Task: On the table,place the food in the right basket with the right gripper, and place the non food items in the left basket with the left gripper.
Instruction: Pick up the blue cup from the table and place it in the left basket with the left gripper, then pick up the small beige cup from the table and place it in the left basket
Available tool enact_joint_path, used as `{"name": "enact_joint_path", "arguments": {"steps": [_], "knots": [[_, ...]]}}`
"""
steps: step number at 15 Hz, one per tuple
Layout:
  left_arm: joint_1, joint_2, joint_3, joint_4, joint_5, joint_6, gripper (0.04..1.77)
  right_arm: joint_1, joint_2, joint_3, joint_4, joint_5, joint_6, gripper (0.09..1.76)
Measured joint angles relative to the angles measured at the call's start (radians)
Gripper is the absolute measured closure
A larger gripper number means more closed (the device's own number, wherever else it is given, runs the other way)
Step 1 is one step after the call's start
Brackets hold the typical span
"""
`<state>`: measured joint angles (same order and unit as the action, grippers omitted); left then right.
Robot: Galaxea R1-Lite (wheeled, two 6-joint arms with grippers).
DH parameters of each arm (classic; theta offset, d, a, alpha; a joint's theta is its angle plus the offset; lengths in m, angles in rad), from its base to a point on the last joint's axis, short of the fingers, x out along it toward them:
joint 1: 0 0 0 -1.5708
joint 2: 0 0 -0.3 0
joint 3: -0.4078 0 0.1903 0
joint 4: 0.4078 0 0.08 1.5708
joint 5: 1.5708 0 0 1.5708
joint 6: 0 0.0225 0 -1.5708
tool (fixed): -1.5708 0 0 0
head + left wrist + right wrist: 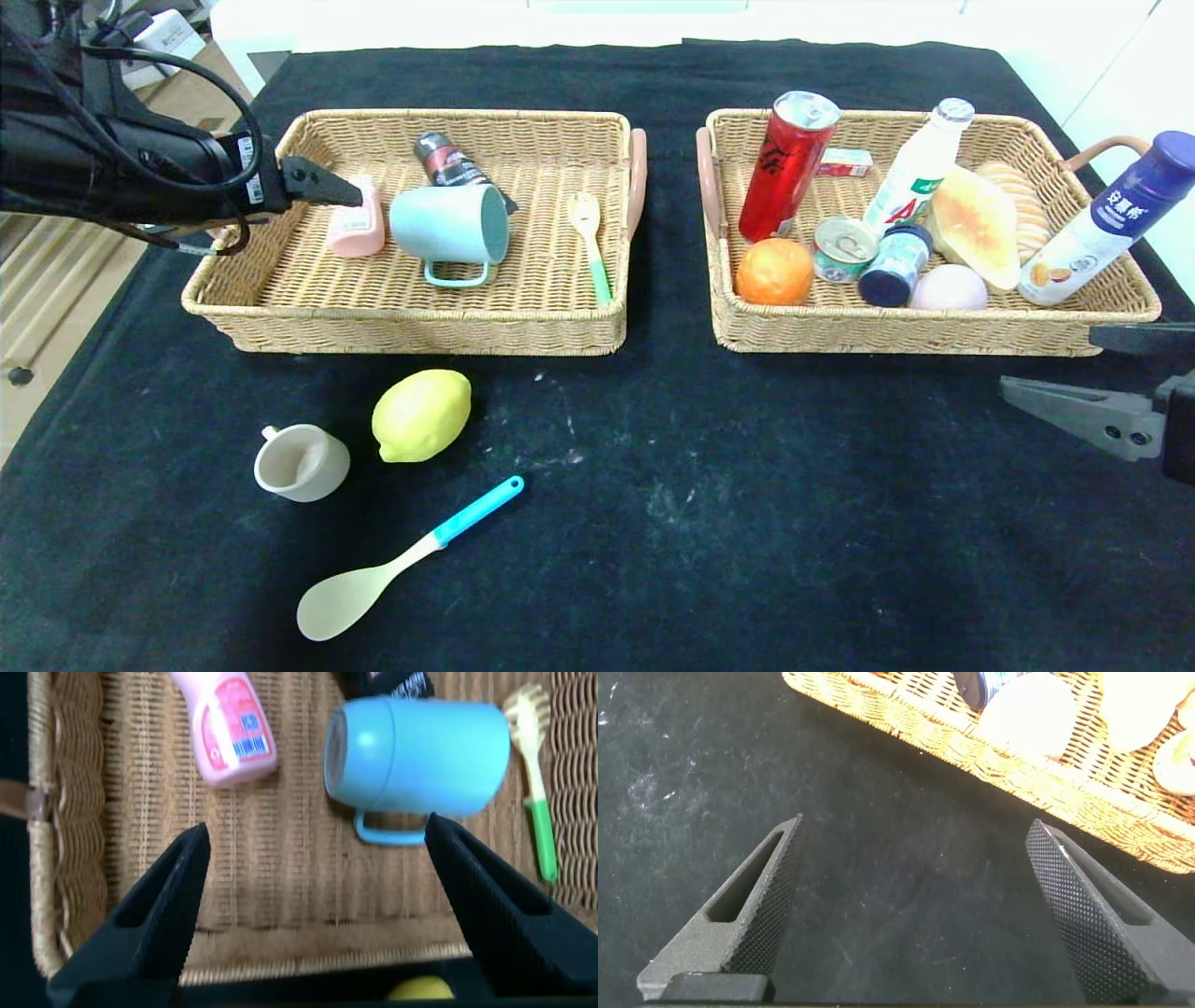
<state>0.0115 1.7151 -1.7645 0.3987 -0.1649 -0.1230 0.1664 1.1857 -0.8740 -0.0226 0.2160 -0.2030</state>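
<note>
Sorting is well along, with three things left on the desk (766,485): a lemon (421,414), a small beige cup (301,461) and a spoon (401,561) with a blue handle. All three lie in the lower left of the head view, in front of the left basket (411,322). The lemon sits just beside the cup; the spoon lies below them, its bowl toward the bottom of the frame.

The left claw (313,910) hovers over the left basket at the upper left of the head view, its jaws spread wide with nothing between them. Below it lie a pink bottle (227,728), a light blue mug (411,758) on its side, a fork (534,775) with a green handle and a dark tube (452,162). A release into this basket looks just finished.

The right claw (915,905) waits at the right edge of the head view, in front of the right basket (896,331), also wide open and empty over bare black cloth. That basket is crowded with a red can (786,164), an orange (774,272), bottles, a tin and bread.

The next move is probably a fresh pick. The cup and spoon belong to the left claw, which must come back toward the lower left. The lemon is smooth and rounded, pale yellow, and may roll; the right claw has to cross well over to reach it.
</note>
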Motion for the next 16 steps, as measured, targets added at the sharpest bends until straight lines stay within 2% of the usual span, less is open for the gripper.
{"name": "enact_joint_path", "arguments": {"steps": [8, 12, 16], "knots": [[-0.060, -0.113, 0.000, 0.323, 0.006, 0.147, 0.11, 0.000, 0.000, 0.004, 0.000, 0.001, 0.000, 0.14], [-0.080, -0.136, 0.006, 0.476, 0.043, 0.273, 0.11, 0.000, 0.000, 0.004, 0.000, 0.001, -0.001, 0.14], [-0.115, -0.160, 0.062, 0.519, 0.045, 0.307, 0.10, 0.000, 0.001, 0.003, 0.000, 0.001, -0.001, 0.14]]}}
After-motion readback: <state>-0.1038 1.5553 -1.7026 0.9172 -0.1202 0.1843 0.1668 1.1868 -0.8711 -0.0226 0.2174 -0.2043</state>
